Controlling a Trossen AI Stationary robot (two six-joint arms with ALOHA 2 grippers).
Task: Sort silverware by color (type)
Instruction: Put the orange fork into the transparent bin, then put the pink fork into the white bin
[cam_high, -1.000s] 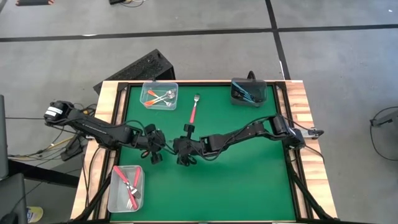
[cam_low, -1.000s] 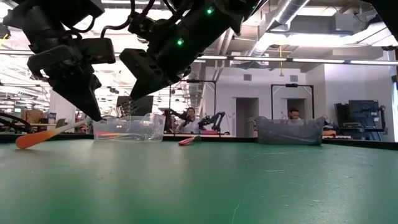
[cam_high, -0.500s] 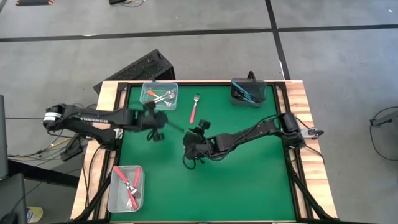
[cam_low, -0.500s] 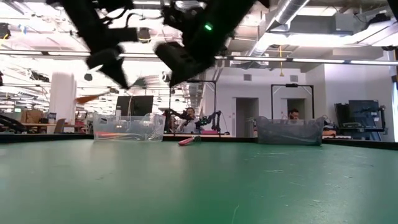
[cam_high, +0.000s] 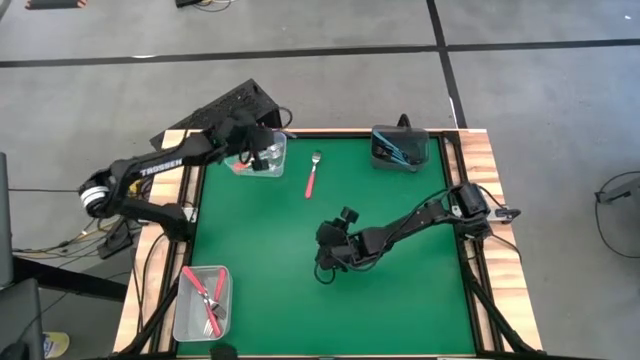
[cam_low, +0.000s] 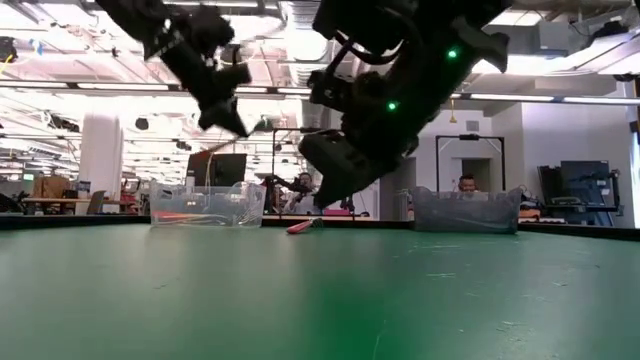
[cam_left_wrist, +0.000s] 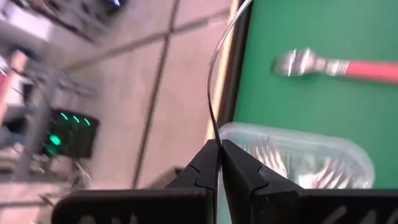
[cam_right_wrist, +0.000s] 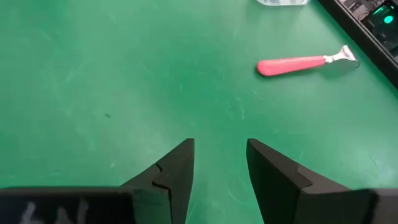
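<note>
I had the right gripper hanging over the bare middle of the green table, its fingers parted and holding nothing. The one loose fork, the red-handled fork, lay ahead of it toward the far edge, between the two far bins, its long axis running near-to-far with the tines at the far end. My left gripper was pinched shut over the clear bin of orange forks, an orange fork held in it, so either arm looked about equally near to me.
</note>
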